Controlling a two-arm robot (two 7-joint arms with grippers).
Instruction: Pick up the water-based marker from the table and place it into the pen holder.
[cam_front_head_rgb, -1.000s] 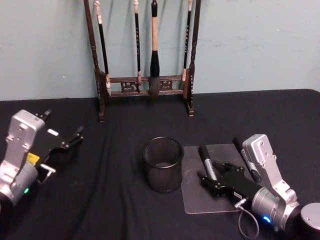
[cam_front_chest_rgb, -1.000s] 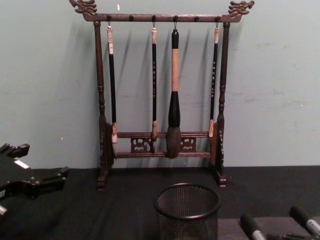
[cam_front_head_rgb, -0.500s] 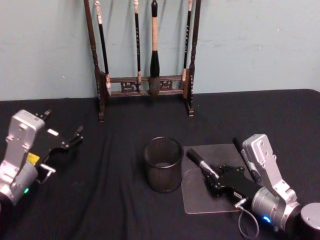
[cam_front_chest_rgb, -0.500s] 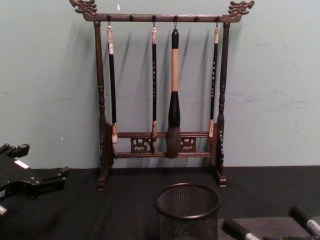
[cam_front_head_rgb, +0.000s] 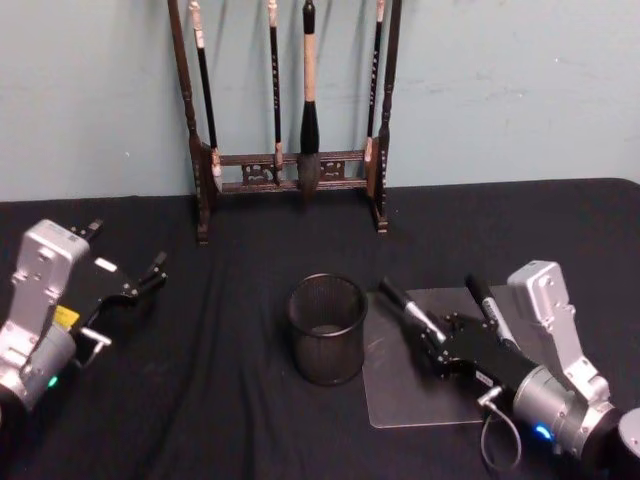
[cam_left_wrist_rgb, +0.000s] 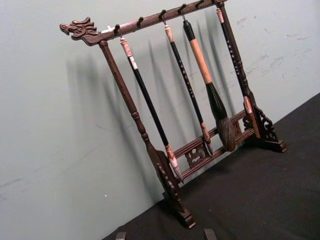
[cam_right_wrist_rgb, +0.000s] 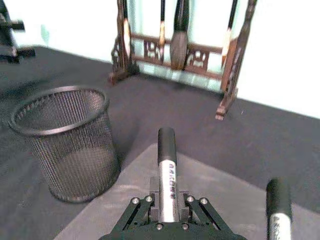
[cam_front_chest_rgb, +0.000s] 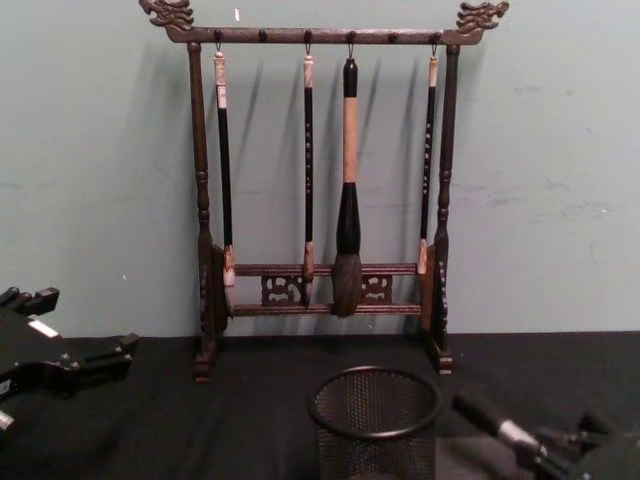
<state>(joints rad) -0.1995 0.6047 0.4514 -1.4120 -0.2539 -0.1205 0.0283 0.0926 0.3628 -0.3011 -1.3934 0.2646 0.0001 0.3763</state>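
Pen holder (cam_front_head_rgb: 327, 350): mouth open from above; brush rack (cam_front_head_rgb: 240, 158) stands well behind; bare counter (cam_front_head_rgb: 220, 400) stretches on its left.

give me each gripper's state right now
Left gripper: open, empty, parked on the left.
Right gripper: shut on the marker, beside the pen holder.

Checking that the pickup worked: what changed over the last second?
The right tool, shut on the marker, lifted it off the mat and swung its tip toward the pen holder. The second marker, pen holder and left tool stayed put.
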